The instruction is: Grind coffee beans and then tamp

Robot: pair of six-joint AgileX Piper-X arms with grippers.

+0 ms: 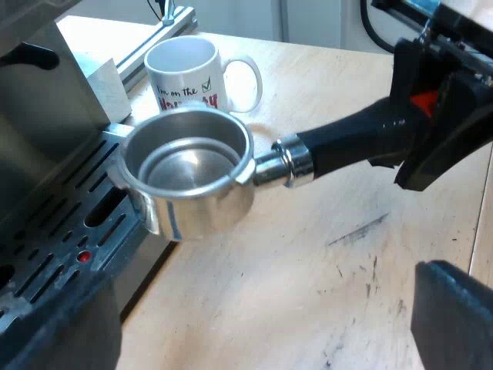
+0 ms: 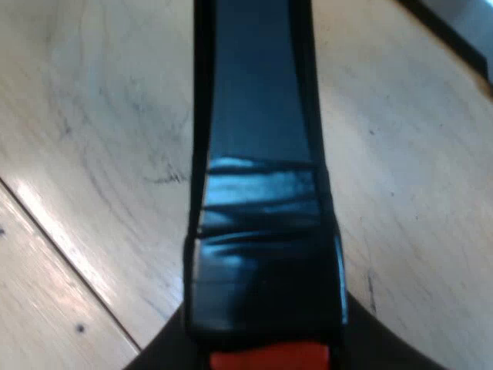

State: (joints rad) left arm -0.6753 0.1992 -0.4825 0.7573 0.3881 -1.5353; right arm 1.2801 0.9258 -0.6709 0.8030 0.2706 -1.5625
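Over scuffed wood [image 1: 323,293], beside slotted drip tray [image 1: 54,231]: empty round steel holder [image 1: 189,173], black handle [image 1: 354,135] clenched at red end by right gripper [image 1: 422,116]; white mug [image 1: 185,69] beyond; left gripper [image 1: 258,324] spread, grasping nothing

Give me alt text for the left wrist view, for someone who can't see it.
An empty metal holder is at the edge of the espresso machine's drip tray, the right gripper at its dark handle. A white printed mug stands beyond it on the wooden table.
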